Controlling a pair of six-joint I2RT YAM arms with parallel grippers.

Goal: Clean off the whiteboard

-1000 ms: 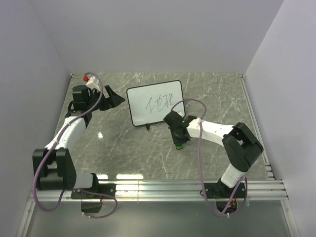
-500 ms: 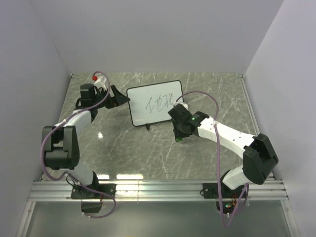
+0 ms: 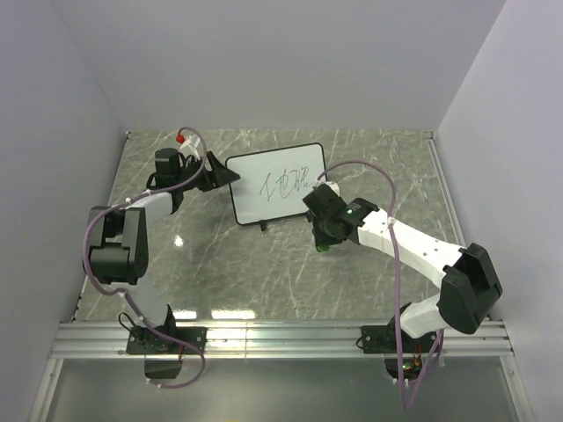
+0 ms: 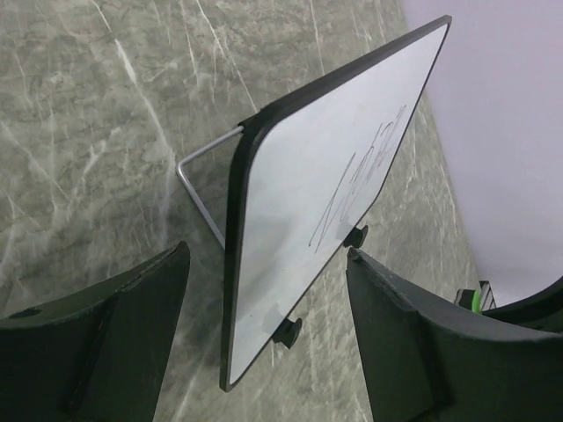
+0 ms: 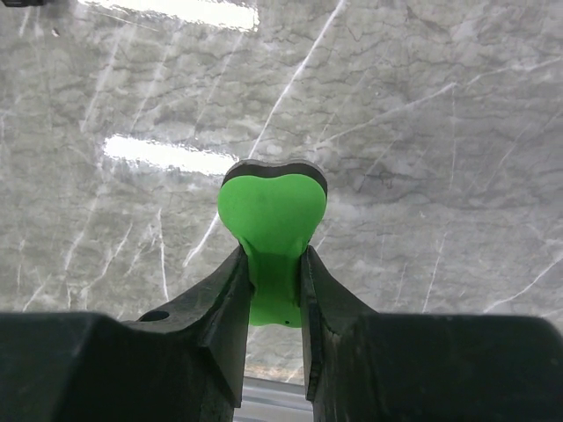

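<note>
The whiteboard stands tilted at the back middle of the marble table, with dark scribbles on its right half. In the left wrist view the whiteboard is seen at a steep slant. My left gripper is open, and its fingers straddle the board's left edge without touching it. My right gripper is just in front of the board's right lower corner. It is shut on a green eraser, which is squeezed between the fingers and hangs above the table. The eraser also shows in the top view.
A wire stand props the board from behind. Two black feet sit under its lower edge. A metal rail runs along the near table edge. Grey walls close in the left, back and right sides.
My left gripper has moved right until its open fingers are around the board's left edge. My right gripper has carried the eraser up and back, closer to the board.
</note>
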